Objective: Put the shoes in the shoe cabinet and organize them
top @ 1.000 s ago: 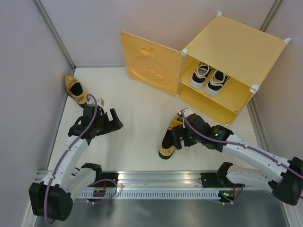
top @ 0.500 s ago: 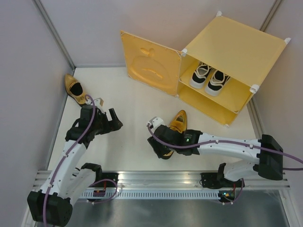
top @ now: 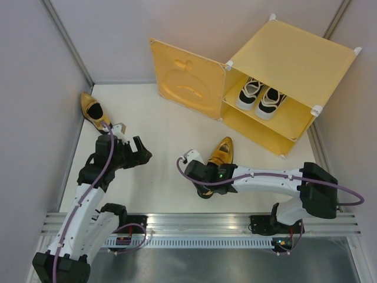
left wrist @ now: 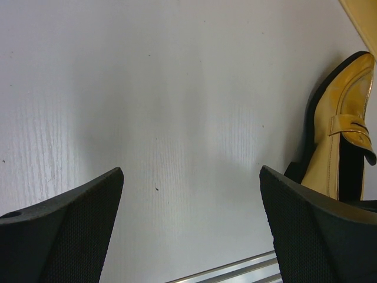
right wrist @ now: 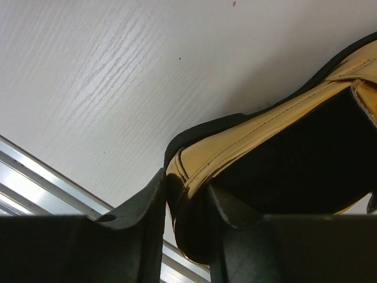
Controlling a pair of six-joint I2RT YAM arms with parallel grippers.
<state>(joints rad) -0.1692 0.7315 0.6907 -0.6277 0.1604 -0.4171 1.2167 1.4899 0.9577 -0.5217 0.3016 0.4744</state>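
Right gripper (right wrist: 185,184) has swung to heel of gold loafer (top: 222,150) before shoe cabinet (top: 294,62), jaws pinching heel wall; left gripper (left wrist: 189,177) spread, empty. Confirm firm pinch, then lift level.

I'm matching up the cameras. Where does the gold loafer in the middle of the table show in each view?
Top external: the middle gold loafer lies at centre, toe toward the shoe cabinet.
Left wrist: at the right edge, toe up.
Right wrist: its heel fills the lower right, pinched by the right gripper.
Shared landmark: the aluminium rail.
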